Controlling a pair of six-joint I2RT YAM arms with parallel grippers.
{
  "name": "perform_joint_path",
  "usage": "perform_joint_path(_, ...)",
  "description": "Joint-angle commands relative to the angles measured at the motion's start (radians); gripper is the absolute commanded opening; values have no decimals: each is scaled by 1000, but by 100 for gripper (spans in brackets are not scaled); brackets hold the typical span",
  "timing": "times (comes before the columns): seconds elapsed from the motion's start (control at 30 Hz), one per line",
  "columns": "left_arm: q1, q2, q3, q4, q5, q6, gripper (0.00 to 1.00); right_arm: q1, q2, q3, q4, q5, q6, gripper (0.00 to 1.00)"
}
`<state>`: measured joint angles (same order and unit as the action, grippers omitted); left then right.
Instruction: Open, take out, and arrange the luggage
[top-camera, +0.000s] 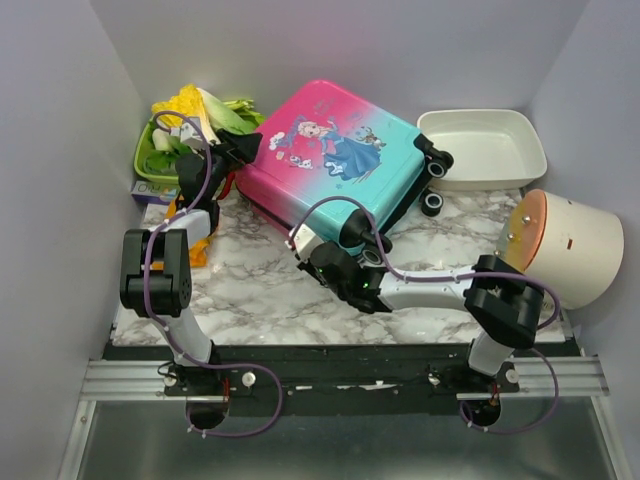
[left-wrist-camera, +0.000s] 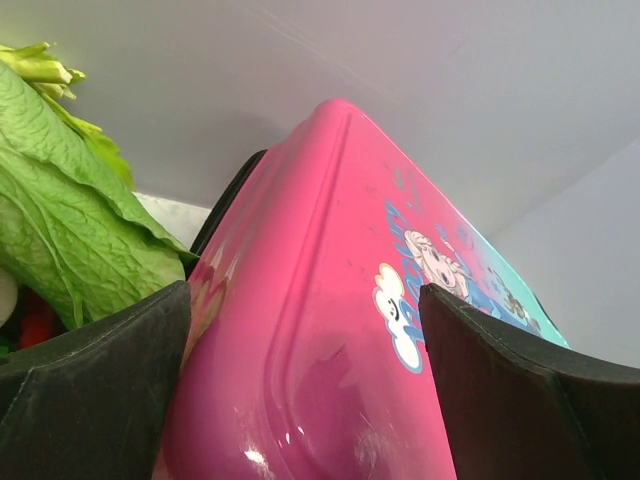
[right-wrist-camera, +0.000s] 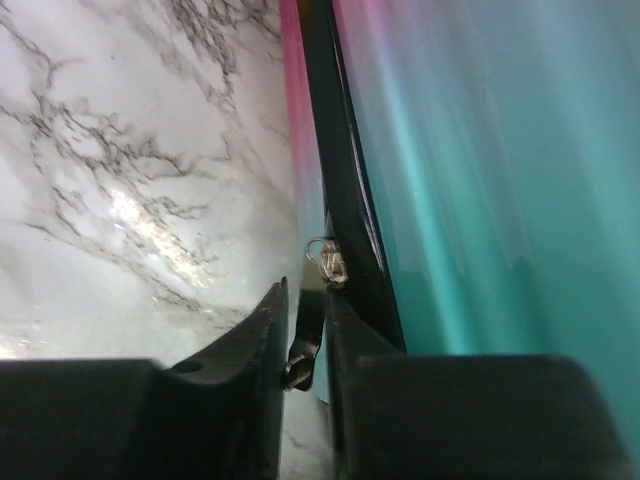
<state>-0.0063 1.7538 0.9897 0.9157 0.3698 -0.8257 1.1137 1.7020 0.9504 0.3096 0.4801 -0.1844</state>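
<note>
Marble-patterned table top (top-camera: 260, 290) spreads under everything, and the luggage (top-camera: 330, 150) lies on it toward the far wall, its printed shell facing up. The pink end points to the left and the teal end to the right. Its two halves are together, and its black wheels stick out at the teal end.

Right of the luggage, near the table's right edge, a round white drum (top-camera: 580, 250) lies on its side with an orange lid facing the luggage. Just beyond the wheels sits a white tray (top-camera: 470, 114). At the luggage's pink end stands a green basket (top-camera: 148, 165) heaped with leafy greens (top-camera: 215, 110).

The left gripper (top-camera: 238, 150) is at the pink corner of the luggage. In the left wrist view its fingers (left-wrist-camera: 100, 390) stand wide apart with the pink shell (left-wrist-camera: 320, 300) filling the space between them, and lettuce (left-wrist-camera: 60, 200) rises just past the left finger. Whether either finger presses on the shell cannot be told.

The right gripper (top-camera: 305, 240) meets the near side of the luggage, at the black zipper trim. In the right wrist view its fingers (right-wrist-camera: 255, 340) are drawn nearly together on the small metal zipper pull (right-wrist-camera: 306, 325). The pull hangs from the trim where the teal shell (right-wrist-camera: 480, 180) meets the marble (right-wrist-camera: 130, 150).
</note>
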Motion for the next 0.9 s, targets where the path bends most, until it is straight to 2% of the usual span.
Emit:
perform_joint_path(0.0,-123,-26,-60,-239,241,-50,99,9,-97,65,401,-194,14,34)
perform_joint_path(0.03,-120,-40,-56,-267,195,-37,99,9,-149,54,366,-216,38,39)
perform_joint_path(0.1,-106,-89,-28,-373,138,-14,99,9,-209,7,260,-262,62,41)
perform_joint_path(0.13,-101,-106,-14,-417,86,2,99,9,-235,-7,223,-309,85,49)
perform_joint_path(0.17,-98,-126,25,-466,55,37,99,8,-293,-25,156,-328,103,67)
perform_joint_path(0.2,-93,-163,49,-574,23,55,99,9,-318,-39,128,-345,118,74)
perform_joint_path(0.23,-89,-180,70,-621,-9,72,99,9,-347,-65,103,-368,135,100)
perform_joint_path(0.3,-83,-227,128,-734,-90,105,99,8,-421,-78,19,-386,163,100)
perform_joint_path(0.47,-63,-324,184,-860,-172,135,99,9,-568,-102,-85,-472,238,100)
perform_joint_path(0.57,-61,-402,181,-937,-226,154,99,9,-692,-120,-113,-326,290,100)
perform_joint_path(0.73,-64,-589,29,-965,-265,117,99,9,-922,-199,-156,-158,254,100)
perform_joint_path(0.83,-80,-700,-121,-986,-243,86,99,9,-979,-211,-268,-60,322,100)
perform_joint_path(0.87,-87,-730,-170,-980,-236,82,99,9,-996,-210,-356,-43,336,100)
